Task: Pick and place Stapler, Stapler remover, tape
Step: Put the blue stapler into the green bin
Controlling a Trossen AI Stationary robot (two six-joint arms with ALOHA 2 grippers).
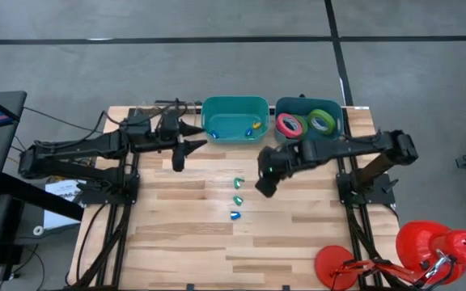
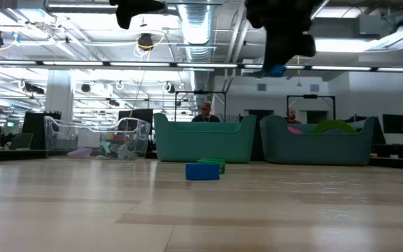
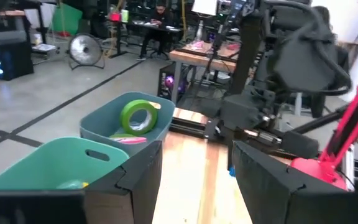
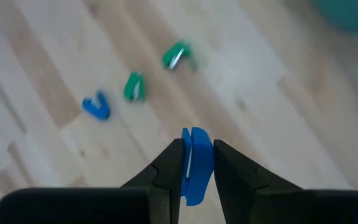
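Observation:
My right gripper (image 1: 264,184) hangs above the middle of the table, shut on a small blue stapler (image 4: 194,163), which also shows under the fingers in the low view (image 2: 277,70). Three small pieces lie on the wood left of it: a green one (image 1: 239,183), another green one (image 1: 237,200) and a blue one (image 1: 235,216). A pink tape roll (image 1: 290,124) and a green tape roll (image 1: 322,121) lie in the grey-blue bin (image 1: 340,121). My left gripper (image 1: 196,139) stands open in the air near the teal bin (image 1: 235,103), with nothing between its fingers. My right gripper pinches the small blue stapler by its two flat sides (image 4: 195,149) between its two fingers. The fingers slant down from above, coming from the table's right. The stapler stands on edge in the hold, its end sticking out past the fingertips, lifted clear of the table.
The teal bin holds a few small coloured pieces (image 1: 253,125). A red desk lamp (image 1: 439,246) with its round base (image 1: 338,267) stands at the table's near right corner. Bare wood lies toward the table's near edge (image 1: 217,259).

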